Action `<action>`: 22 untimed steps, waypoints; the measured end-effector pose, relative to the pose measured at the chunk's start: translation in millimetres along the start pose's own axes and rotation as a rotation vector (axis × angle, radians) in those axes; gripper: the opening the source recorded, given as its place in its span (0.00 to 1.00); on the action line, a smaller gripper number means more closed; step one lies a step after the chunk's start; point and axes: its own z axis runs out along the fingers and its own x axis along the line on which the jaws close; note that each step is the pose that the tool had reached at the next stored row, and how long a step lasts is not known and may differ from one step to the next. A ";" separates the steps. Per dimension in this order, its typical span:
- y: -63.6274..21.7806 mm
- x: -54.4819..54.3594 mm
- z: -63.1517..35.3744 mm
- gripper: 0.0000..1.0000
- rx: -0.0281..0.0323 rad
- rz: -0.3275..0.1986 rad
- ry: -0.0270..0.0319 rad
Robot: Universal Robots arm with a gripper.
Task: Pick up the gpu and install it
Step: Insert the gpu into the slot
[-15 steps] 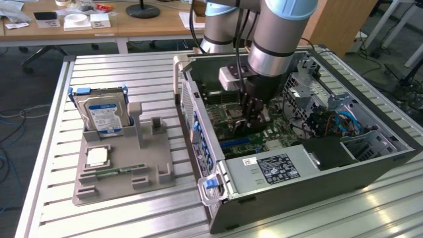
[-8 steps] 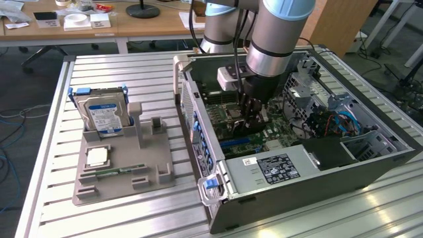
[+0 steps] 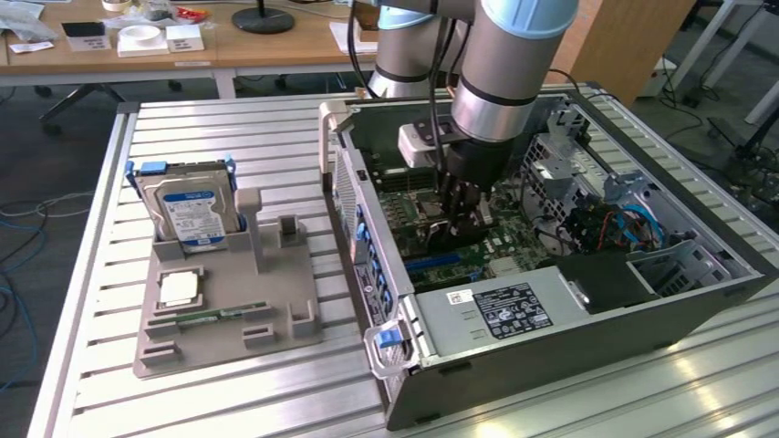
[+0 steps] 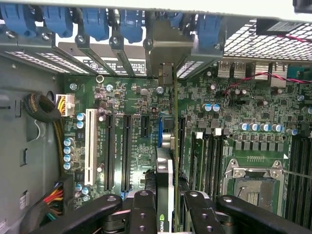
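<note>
The gpu (image 4: 165,168) is seen edge-on between my black fingers (image 4: 141,214), with an NVIDIA logo on its cooler and its silver bracket (image 4: 163,56) reaching up to the row of blue-clipped slot covers. My gripper (image 4: 165,217) is shut on it. In the exterior view the gripper (image 3: 457,219) reaches down inside the open computer case (image 3: 548,328), holding the gpu (image 3: 439,235) upright just above the green motherboard (image 3: 408,205). Whether the card's edge touches a slot is hidden.
Black expansion slots (image 4: 109,151) and a white slot (image 4: 89,146) lie beside the card; RAM slots and the CPU socket (image 4: 253,185) are on its other side. On the exterior view's left, a grey fixture (image 3: 225,310) holds a blue-labelled hard drive (image 3: 189,214) and a RAM stick (image 3: 219,316).
</note>
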 end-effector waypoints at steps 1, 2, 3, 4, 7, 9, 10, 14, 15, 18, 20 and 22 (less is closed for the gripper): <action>0.2 0.0 0.8 0.27 0.0006 0.000 0.0000; 0.4 0.0 1.8 0.27 0.0012 0.000 0.0002; 0.6 0.1 2.9 0.27 0.0019 0.000 0.0003; 0.6 0.1 3.6 0.27 0.0023 0.000 0.0002; 0.7 0.1 4.0 0.27 0.0024 0.000 0.0005; 0.9 0.1 5.5 0.27 0.0027 0.000 0.0001; 0.9 0.2 6.2 0.27 0.0027 0.000 0.0003; 1.1 0.2 7.2 0.27 0.0027 0.000 0.0002; 1.5 0.2 7.6 0.27 0.0028 0.000 0.0002; 1.8 0.2 8.4 0.27 0.0027 0.000 0.0003; 2.0 0.2 9.3 0.27 0.0028 0.000 0.0002; 2.3 0.2 9.8 0.27 0.0027 0.000 0.0004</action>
